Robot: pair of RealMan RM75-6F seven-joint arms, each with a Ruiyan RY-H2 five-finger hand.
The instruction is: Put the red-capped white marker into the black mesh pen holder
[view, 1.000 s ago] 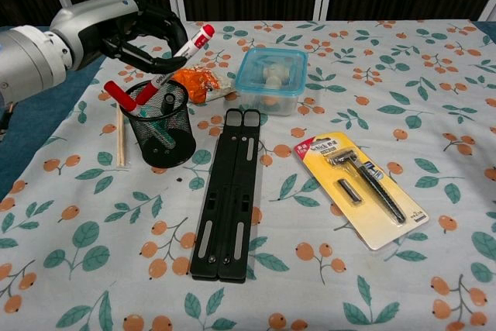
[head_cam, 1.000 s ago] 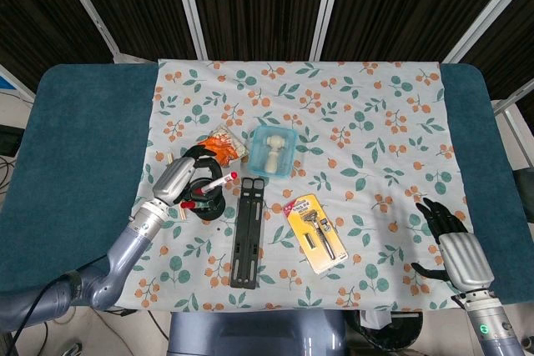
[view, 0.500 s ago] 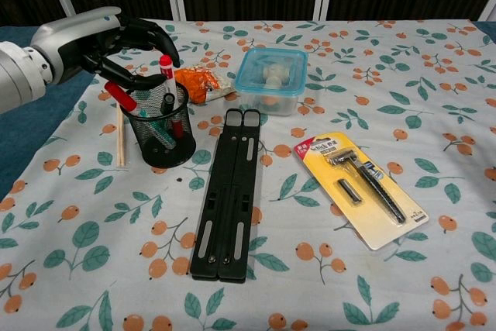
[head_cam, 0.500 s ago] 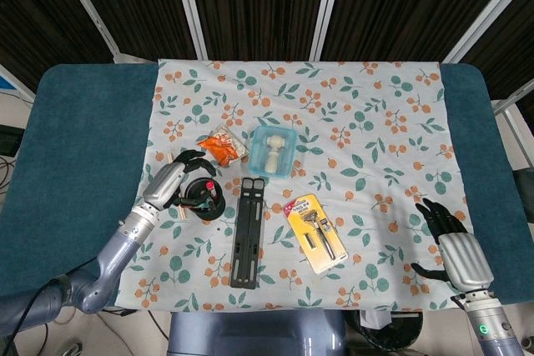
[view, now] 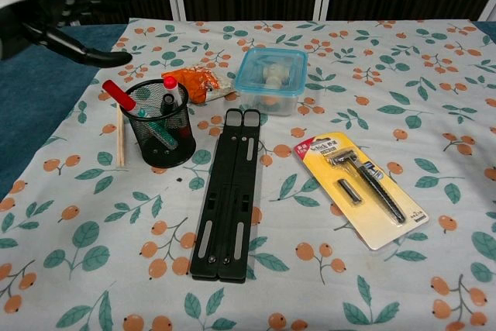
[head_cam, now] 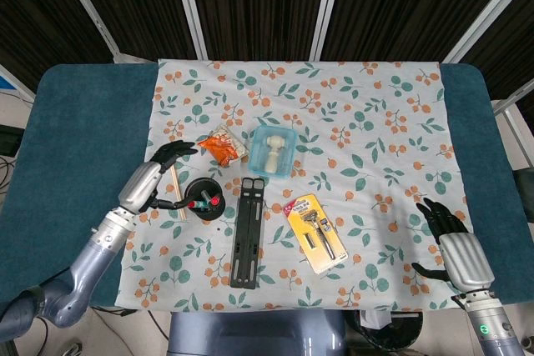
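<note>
A floral cloth [view: 434,60] covers the counter [head_cam: 75,139]. On it lie a black folding stand [view: 229,195], a carded razor [view: 360,191], a blue lidded box [view: 271,79], an orange packet [view: 198,81] and chopsticks [view: 119,139].

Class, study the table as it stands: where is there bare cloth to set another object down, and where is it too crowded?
Free: the wide stretch of floral cloth right of the blue-lidded container and beyond the razor pack; also the near strip in front of the folded black stand. Crowded: around the black mesh pen holder, hemmed by the chopsticks, orange packet and stand.
</note>
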